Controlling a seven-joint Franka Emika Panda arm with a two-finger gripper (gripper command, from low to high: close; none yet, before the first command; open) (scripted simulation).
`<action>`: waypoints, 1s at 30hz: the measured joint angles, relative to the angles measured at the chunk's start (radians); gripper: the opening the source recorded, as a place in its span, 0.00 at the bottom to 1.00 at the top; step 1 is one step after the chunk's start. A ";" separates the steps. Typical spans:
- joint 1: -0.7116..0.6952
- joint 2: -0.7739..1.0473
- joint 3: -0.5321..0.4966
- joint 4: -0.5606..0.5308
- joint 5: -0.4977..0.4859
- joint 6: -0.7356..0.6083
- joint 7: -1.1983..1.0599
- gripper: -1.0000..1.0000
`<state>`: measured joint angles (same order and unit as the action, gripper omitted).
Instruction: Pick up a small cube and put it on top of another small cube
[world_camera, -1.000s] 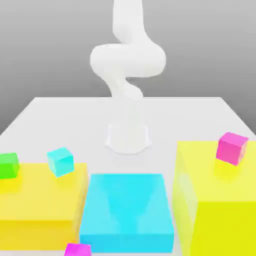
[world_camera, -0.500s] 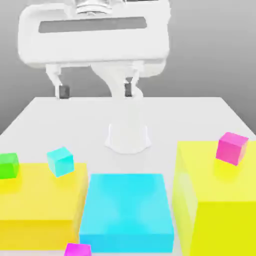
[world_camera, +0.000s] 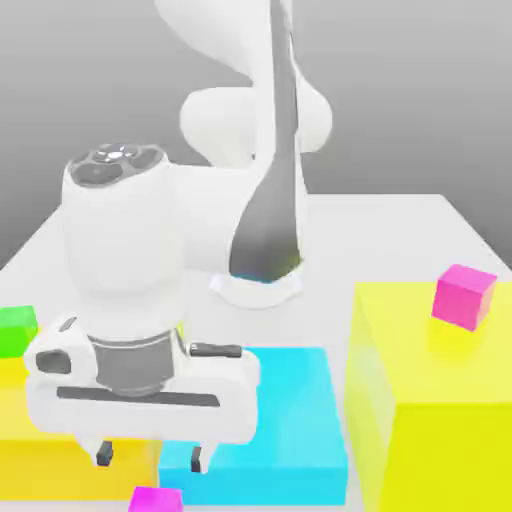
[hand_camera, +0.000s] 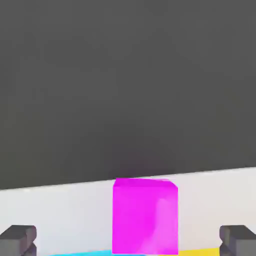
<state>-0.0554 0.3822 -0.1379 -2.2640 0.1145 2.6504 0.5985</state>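
The small purplish-magenta cube (world_camera: 155, 499) lies on the table at the front edge, before the seam between the low yellow block and the cyan block. My gripper (world_camera: 150, 457) hangs open just above it, one finger to either side, touching nothing. In the hand view the magenta cube (hand_camera: 145, 216) stands centred between the two dark fingertips (hand_camera: 18, 240) of the gripper (hand_camera: 127, 242). The hot-pink small cube (world_camera: 463, 295) rests on top of the tall yellow block (world_camera: 430, 410) at the exterior view's right.
A low yellow block (world_camera: 40, 440) and a big cyan block (world_camera: 295, 400) sit right behind the magenta cube. A green small cube (world_camera: 14, 330) rests on the low yellow block. The arm's base (world_camera: 262, 285) stands mid-table.
The hand has come down from high in the exterior view to just over the magenta cube at the front, hiding the cyan small cube. The cubes have not moved.
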 joint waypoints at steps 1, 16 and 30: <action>-0.006 0.036 0.006 0.006 0.007 0.025 -0.006 0.50; -0.016 0.006 0.001 0.008 -0.010 -0.014 -0.020 0.00; 0.272 -0.468 0.237 -0.005 -0.030 -0.440 -0.504 0.00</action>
<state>0.2165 -0.0861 0.0993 -2.2689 0.0848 2.2104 0.0948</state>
